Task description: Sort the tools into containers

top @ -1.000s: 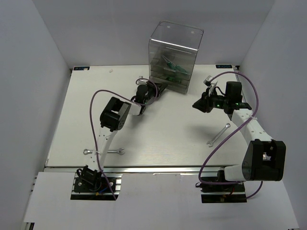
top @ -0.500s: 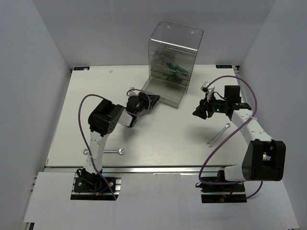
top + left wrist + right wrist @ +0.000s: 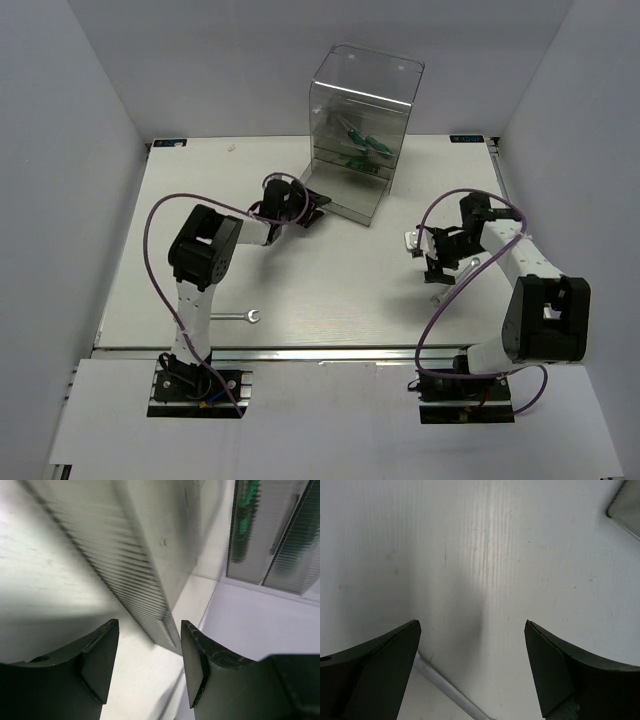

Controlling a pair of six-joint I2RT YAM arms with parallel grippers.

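**Screwdrivers stowed; two wrenches left on the table**

We see the green-handled screwdrivers point(image 3: 358, 137) lying in the upper drawers of the clear plastic cabinet point(image 3: 368, 78), so we judge that part of the sorting done. Two silver wrenches lie on the table point(image 3: 330, 270). The left wrench point(image 3: 246, 317) is near the left arm's base, well apart from the cabinet. The right wrench point(image 3: 438, 297) is just under the right gripper point(image 3: 428, 256), whose jaws stand wide apart and empty, the wrench's shaft showing low between them in its wrist view. The left gripper point(image 3: 308, 205) sits at a pulled-out lower drawer point(image 3: 345, 212), jaws partly apart and holding nothing. By our reckoning, both wrenches have yet to be picked up and stowed.
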